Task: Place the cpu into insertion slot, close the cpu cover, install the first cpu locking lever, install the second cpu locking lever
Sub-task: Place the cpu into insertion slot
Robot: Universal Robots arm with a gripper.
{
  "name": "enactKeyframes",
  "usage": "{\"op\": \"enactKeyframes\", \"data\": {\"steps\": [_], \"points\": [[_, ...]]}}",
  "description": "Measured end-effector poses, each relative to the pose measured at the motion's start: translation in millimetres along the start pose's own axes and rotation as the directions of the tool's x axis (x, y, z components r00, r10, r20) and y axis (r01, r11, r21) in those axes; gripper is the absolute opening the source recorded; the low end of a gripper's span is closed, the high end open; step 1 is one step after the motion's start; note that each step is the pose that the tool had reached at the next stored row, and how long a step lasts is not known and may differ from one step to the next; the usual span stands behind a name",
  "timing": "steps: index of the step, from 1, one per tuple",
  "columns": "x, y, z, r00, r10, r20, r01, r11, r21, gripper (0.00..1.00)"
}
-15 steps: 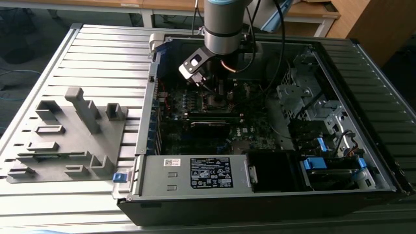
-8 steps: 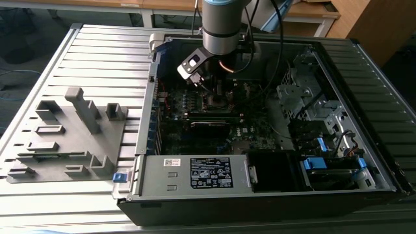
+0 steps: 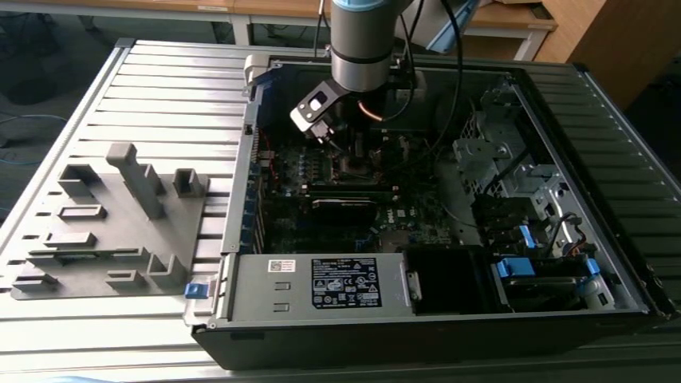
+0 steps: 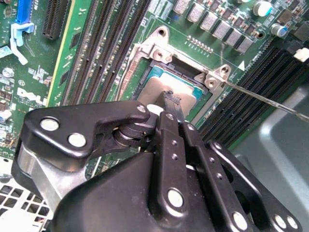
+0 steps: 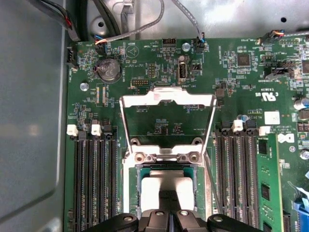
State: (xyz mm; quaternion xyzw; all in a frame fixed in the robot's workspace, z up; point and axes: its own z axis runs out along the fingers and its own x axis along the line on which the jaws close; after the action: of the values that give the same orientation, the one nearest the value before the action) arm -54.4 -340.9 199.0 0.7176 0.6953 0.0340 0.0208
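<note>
In the first wrist view we see the cpu (image 5: 166, 186), a small flat square chip with a dull grey metal top, lying inside the insertion slot (image 5: 139, 193), the small dark square socket with a thin silver rim on the green motherboard (image 5: 145, 63). The black metal gripper (image 5: 169, 200) hangs over the chip's top with its fingers drawn together and nothing between them; we cannot tell whether the tips touch the chip. The cpu cover (image 5: 166, 99), a thin shiny silver frame plate with a big window, is swung open off the socket, and a thin silver wire lever (image 4: 260, 96) stands free beside it. We judge the chip light, stiff and slick-topped, with fragile contacts beneath, best taken by opposite edges; the cover is springy sheet metal, best handled at its free end bar.
</note>
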Motion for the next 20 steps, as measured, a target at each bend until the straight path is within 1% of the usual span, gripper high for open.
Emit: {"op": "enactKeyframes", "data": {"steps": [3, 6, 9, 11, 16, 19, 20], "points": [[-0.1, -0.1, 0.7, 1.0000, 0.000, 0.0006, 0.000, 1.0000, 0.0003, 0.11], [0.0, 0.0, 0.9, 1.0000, 0.000, -0.0001, 0.000, 1.0000, -0.0001, 0.11], [0.5, 0.4, -1.4, 1.0000, 0.000, -0.0027, 0.000, 1.0000, -0.0015, 0.11], [0.2, 0.5, -6.5, 1.0000, 0.000, 0.0000, 0.000, 1.0000, 0.0000, 0.11], [0.4, 1.5, -19.0, 1.0000, 0.000, -0.0001, 0.000, 1.0000, -0.0002, 0.11], [0.5, 1.9, -24.6, 1.0000, 0.000, -0.0002, 0.000, 1.0000, -0.0002, 0.11], [0.6, 2.0, -25.2, 1.0000, 0.000, -0.0002, 0.000, 1.0000, -0.0001, 0.11]]}}
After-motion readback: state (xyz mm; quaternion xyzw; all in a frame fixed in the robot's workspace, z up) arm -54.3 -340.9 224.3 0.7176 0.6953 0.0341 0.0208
